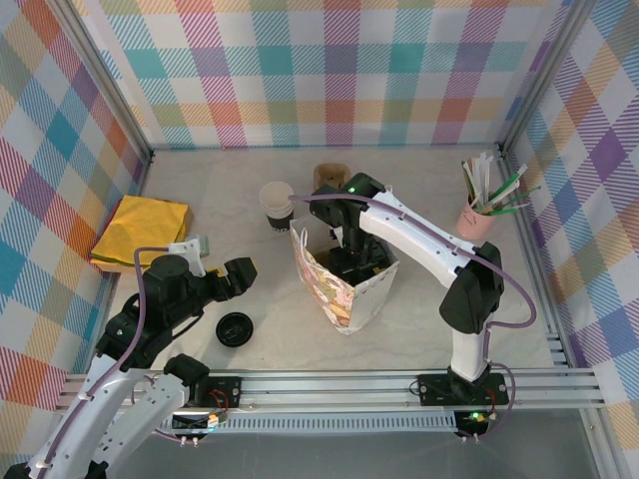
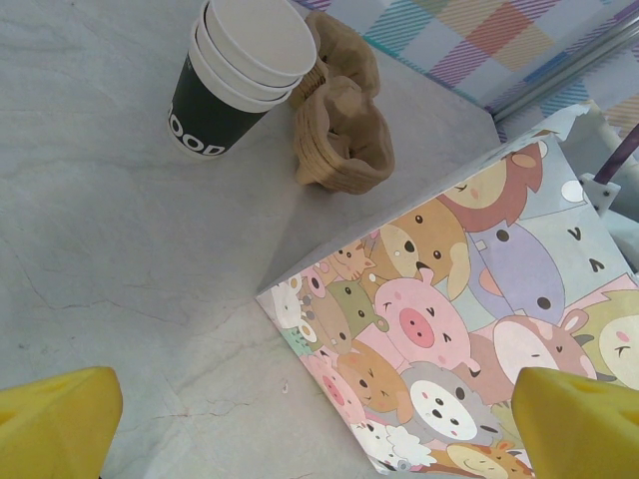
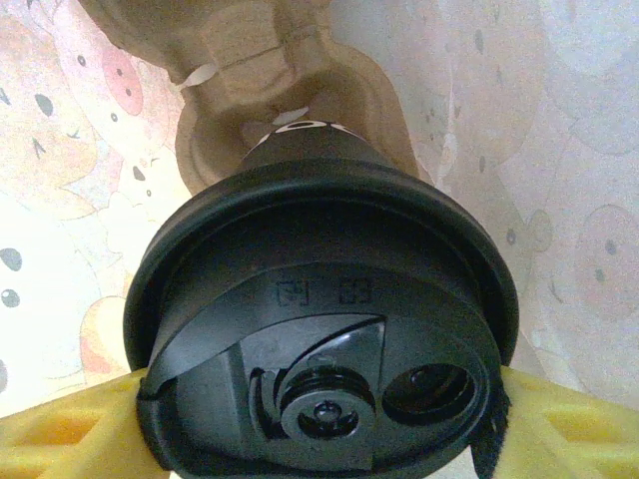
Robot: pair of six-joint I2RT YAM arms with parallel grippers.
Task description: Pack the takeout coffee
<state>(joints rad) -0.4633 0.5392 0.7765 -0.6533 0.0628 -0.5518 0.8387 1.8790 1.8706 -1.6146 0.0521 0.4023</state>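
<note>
The takeout coffee [image 3: 319, 339] shows its round black lid from above, low inside the cartoon-animal paper bag [image 1: 344, 289]. My right gripper [image 3: 319, 434] is shut on it, one yellow finger [image 3: 70, 439] pressed against each side of the lid. Just beneath the cup lies a brown cardboard cup carrier [image 3: 290, 100] at the bag's bottom. In the top view the right gripper [image 1: 351, 261] reaches down into the bag's open mouth. My left gripper [image 1: 240, 274] hovers open to the left of the bag [image 2: 459, 299], its yellow fingertips [image 2: 55, 424] wide apart with nothing between them.
A stack of open white cups with a black band [image 1: 277, 205] stands behind the bag, next to stacked brown carriers [image 1: 329, 178]. A loose flat black lid [image 1: 234, 329] lies near the front left. A yellow cloth [image 1: 142, 232] sits far left; a pink cup of straws [image 1: 479, 215] stands at the right.
</note>
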